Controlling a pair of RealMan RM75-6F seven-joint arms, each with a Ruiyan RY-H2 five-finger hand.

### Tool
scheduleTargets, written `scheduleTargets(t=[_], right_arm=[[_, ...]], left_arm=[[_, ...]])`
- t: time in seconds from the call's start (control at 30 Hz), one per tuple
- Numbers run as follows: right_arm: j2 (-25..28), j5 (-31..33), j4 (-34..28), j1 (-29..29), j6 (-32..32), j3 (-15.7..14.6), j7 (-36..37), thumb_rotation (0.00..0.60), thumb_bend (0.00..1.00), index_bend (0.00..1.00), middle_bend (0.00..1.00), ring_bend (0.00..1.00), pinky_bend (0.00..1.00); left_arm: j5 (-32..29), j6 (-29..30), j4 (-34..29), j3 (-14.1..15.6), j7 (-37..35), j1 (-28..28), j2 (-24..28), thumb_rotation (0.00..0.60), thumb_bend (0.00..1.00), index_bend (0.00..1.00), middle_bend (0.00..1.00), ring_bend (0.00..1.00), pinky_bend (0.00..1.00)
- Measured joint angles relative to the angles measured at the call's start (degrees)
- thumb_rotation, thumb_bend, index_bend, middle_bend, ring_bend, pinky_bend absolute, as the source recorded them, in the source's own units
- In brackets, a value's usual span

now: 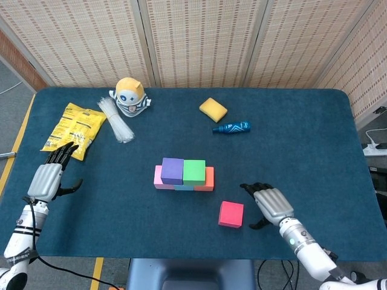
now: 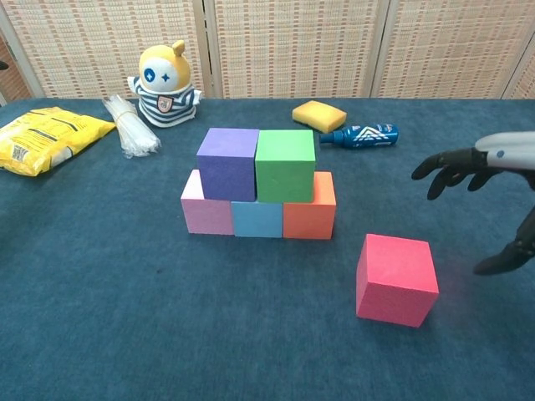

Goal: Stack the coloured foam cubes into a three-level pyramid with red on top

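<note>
Pink (image 2: 206,210), blue (image 2: 257,219) and orange (image 2: 311,215) cubes form a row mid-table. On top of them sit a purple cube (image 2: 226,162) (image 1: 172,170) and a green cube (image 2: 285,164) (image 1: 194,171), side by side. The red cube (image 2: 395,278) (image 1: 231,214) lies alone on the cloth, in front and to the right of the stack. My right hand (image 1: 270,204) (image 2: 489,196) hovers open just right of the red cube, fingers spread, not touching it. My left hand (image 1: 51,175) hovers open near the table's left edge, far from the cubes.
A yellow snack bag (image 1: 71,125), a bundle of clear sticks (image 1: 117,122) and a plush toy (image 1: 130,95) sit at the back left. A yellow sponge (image 1: 213,109) and a blue bottle (image 1: 232,127) lie behind the stack. The table (image 1: 314,151) is covered in dark blue cloth.
</note>
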Motion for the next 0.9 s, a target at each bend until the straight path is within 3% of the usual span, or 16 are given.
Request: scheduleTargets(t=[0.17,0.6,0.9], right_arm=[[-5.4,0.9,1.8,-0.2,0.1,-0.7,-2.8,0.600,0.16,0.22,0.30,0.23,0.28],[-17.1,6.0,9.5,0.1,3.6,1.1,-8.3,0.600,0.16,0.23,0.30,0.24,0.28],[-20.2,5.8,12.8,-0.6,5.4,2.1,-8.6,0.600,0.16,0.35,0.33,0.29,0.32]], left_arm=[[0.2,-0.2,1.0,0.3,-1.4,0.2,-0.2,0.600,0.33,0.06,0.00,0.00,0.10],[1.3,0.3,3.5,0.6,-5.6,1.0,-0.4,0.600,0.33,0.06,0.00,0.00,0.11],[1.6,0.4,4.4,0.5,-6.7,1.1,-0.6,0.600,0.34,0.06,0.00,0.00,0.11]])
